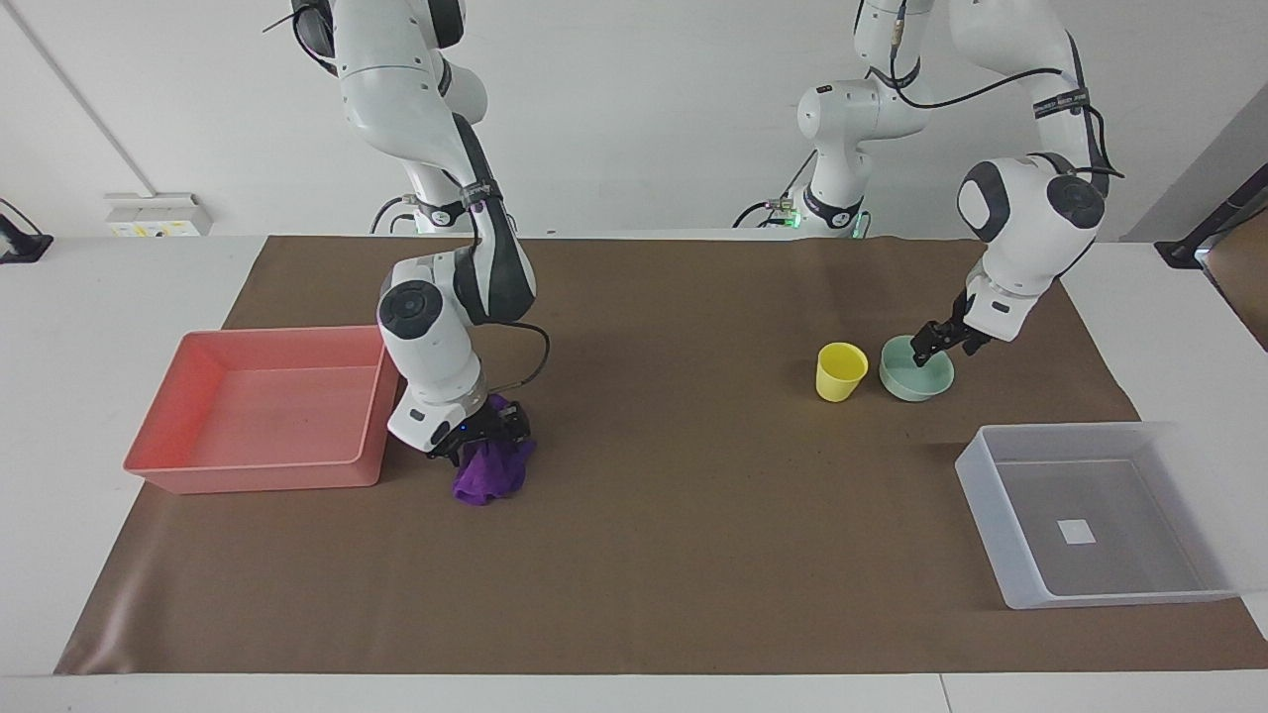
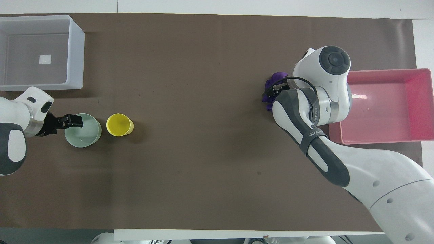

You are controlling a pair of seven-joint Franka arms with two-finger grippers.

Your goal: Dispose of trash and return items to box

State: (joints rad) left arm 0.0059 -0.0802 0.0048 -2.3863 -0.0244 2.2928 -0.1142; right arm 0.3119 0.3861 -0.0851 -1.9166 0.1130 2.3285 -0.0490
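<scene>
— Where is the trash?

— The purple cloth (image 1: 492, 477) lies crumpled on the brown mat (image 1: 693, 555), just beside the pink tray (image 1: 258, 475), at my right arm's end of the table. From overhead my own forearm covers most of it; only a scrap shows past the wrist.

— And your right arm?

— It bends steeply down from the elbow, wrist almost vertical. My right gripper (image 1: 487, 432) is pressed into the top of the cloth. The folds and the wrist partly hide it, but it is still spread wide.

— The items?

— The mint-green bowl (image 1: 926, 382) and the yellow cup (image 1: 840, 372) stand upright side by side toward my left arm's end, close but apart. The box (image 1: 1001, 525) sits farther from me than they do, only a white sticker on its bottom.

— Your left arm?

— It reaches down at a slant. My left gripper (image 1: 929, 349) is spread wide at the bowl's rim, on the side away from the cup, gripping nothing. Whether a fingertip touches the rim I cannot make out.
</scene>
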